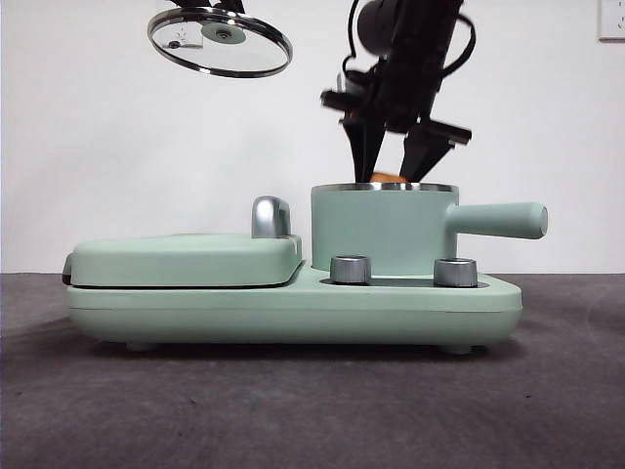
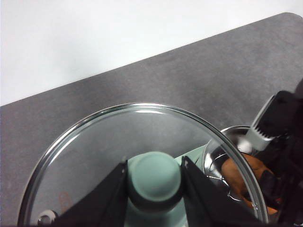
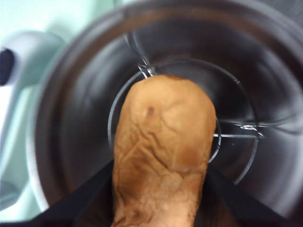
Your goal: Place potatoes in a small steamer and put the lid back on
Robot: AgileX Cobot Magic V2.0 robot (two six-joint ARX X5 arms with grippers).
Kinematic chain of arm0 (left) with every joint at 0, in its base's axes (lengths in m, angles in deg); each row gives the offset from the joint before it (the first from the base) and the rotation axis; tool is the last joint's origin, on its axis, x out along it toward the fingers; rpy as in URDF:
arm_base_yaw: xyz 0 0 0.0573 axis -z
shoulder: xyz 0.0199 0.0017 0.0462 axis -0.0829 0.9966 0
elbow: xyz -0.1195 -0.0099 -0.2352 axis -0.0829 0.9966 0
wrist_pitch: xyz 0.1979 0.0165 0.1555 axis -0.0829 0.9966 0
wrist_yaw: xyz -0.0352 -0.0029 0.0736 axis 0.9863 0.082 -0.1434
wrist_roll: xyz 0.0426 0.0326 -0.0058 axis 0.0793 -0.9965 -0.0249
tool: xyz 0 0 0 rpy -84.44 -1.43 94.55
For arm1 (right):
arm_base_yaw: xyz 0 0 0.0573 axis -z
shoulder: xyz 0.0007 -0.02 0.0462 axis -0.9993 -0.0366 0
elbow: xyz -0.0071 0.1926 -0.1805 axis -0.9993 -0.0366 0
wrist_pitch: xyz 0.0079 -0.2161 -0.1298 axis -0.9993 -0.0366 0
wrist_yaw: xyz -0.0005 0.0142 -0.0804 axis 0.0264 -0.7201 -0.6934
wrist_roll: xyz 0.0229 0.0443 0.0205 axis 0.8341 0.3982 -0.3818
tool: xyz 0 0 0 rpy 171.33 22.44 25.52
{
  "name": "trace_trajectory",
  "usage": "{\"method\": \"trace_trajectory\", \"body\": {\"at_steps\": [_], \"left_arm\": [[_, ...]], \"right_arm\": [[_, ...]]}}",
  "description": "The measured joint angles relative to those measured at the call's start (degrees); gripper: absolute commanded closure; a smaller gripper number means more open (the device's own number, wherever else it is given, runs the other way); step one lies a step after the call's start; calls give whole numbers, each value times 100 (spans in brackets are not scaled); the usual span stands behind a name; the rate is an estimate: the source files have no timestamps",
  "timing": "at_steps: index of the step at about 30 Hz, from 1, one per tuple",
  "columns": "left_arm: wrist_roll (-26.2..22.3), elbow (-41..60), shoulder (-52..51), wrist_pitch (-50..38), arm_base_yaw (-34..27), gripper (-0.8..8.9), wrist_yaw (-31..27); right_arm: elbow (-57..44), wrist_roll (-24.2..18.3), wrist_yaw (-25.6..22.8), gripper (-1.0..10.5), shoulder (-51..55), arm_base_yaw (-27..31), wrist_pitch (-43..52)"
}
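Observation:
The small steamer (image 1: 381, 230) stands on the right half of a mint-green cooker, its stick handle (image 1: 503, 220) pointing right. My right gripper (image 1: 395, 156) reaches down into its mouth, shut on the potato (image 1: 389, 177), whose orange-brown top just shows above the steel rim. The right wrist view shows the potato (image 3: 163, 142) between the jaws, over a wire rack (image 3: 236, 137) inside the pot (image 3: 71, 94). High at upper left, the glass lid (image 1: 220, 41) hangs tilted, with my left gripper (image 2: 155, 163) shut on its mint-green knob. Through the lid (image 2: 94, 156) I see the potato (image 2: 246, 175).
The cooker base (image 1: 293, 303) sits on a dark grey table. Its left half carries a flat grill cover (image 1: 186, 259) with a chrome handle (image 1: 270, 217). Two steel dials (image 1: 351, 269) (image 1: 455, 272) stand in front of the pot. A white wall is behind.

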Motion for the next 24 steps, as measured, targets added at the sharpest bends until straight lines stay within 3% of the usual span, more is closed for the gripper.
{"method": "trace_trajectory", "body": {"at_steps": [4,9,13,16,19,22,24], "left_arm": [[0,0,0,7,0,796,-2],[0,0,0,15,0,796,0],[0,0,0,17,0,796,0],[0,0,0,22,2,796,-2],[0,0,0,31,13,796,0],[0,0,0,94,42,796,-2],[0,0,0,131,116,796,-2]], "right_arm": [[2,-2,0,746,-72,13,-55],[4,-105,0,520,-72,15,-170],[857,-116,9,520,-114,50,-321],[1213,-136,417,521,350,85,-323],[586,-157,444,521,1213,85,-323],[-835,-260,402,522,2551,44,-323],[-1941,-304,105,522,3558,-70,-326]]}}
